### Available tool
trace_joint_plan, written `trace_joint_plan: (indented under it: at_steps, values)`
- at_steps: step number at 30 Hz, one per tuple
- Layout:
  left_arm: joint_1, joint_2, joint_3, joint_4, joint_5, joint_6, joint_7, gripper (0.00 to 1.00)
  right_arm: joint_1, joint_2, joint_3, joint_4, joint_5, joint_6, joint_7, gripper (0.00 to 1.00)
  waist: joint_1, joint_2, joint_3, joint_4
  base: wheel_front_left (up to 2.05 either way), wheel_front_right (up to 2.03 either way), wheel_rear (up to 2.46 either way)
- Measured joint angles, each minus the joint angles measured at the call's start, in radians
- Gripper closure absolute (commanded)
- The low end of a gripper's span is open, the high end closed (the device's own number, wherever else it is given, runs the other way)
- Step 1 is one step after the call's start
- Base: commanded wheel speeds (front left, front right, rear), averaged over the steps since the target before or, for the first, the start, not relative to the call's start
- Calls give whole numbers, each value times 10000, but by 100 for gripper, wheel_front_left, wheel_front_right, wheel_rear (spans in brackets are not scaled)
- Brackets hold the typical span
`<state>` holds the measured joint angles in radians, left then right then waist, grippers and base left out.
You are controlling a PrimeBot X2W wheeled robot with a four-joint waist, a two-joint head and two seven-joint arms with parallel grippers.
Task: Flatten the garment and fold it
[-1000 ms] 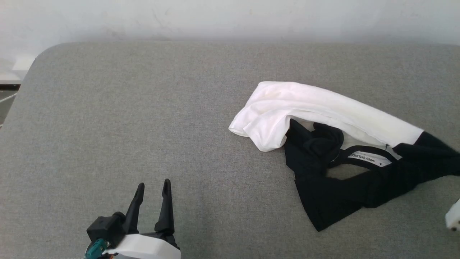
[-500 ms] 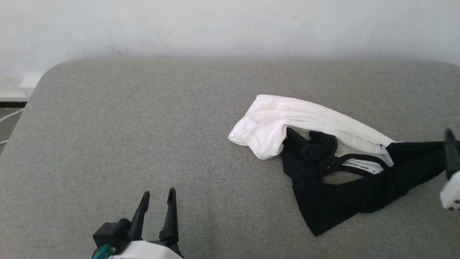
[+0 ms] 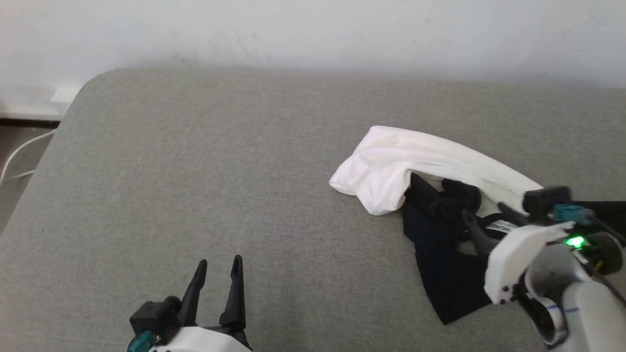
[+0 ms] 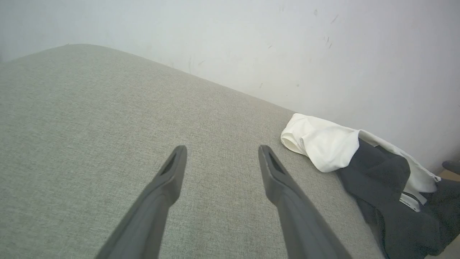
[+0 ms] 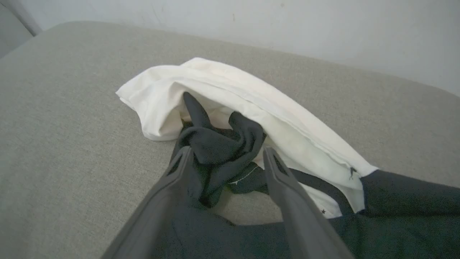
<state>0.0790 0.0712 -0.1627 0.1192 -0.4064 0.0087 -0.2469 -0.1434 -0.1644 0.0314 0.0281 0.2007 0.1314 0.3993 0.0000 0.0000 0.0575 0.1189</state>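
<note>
The garment (image 3: 415,159) lies crumpled on the right half of the grey padded surface, its white body bunched at the back and its black sleeves and collar (image 3: 440,264) towards me. My right gripper (image 3: 484,215) hangs over the black part, open. In the right wrist view its fingers (image 5: 226,151) stand on either side of a bunched black fold, below the white cloth (image 5: 222,86). My left gripper (image 3: 219,263) rests open near the front left, far from the garment, with nothing between its fingers (image 4: 221,150). The garment's white edge (image 4: 323,144) lies off to its right.
The grey padded surface (image 3: 195,171) stretches wide and bare to the left of the garment. A white wall (image 3: 313,29) runs along its far edge. The surface's rounded left corner drops to a floor with a pale cable (image 3: 19,156).
The head camera has shifted. My right gripper has come in from the right edge over the garment's black part and has opened. The left gripper has kept its place.
</note>
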Motion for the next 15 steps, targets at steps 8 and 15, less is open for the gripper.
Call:
trace_joint_plan:
  at_steps: [8, 15]
  values:
    - [-116, -27, -94, 159, -98, 0, -13, 0, -1290, 197, 190, 2711, -426, 0, 391, 0, 0, 0, 223, 503, 0, 0, 0]
    - [-371, -54, -232, 353, -169, -6, -19, 0, -2435, 564, -165, 5110, -1166, 0, 299, 0, 1, 0, 502, 946, 0, 0, 0]
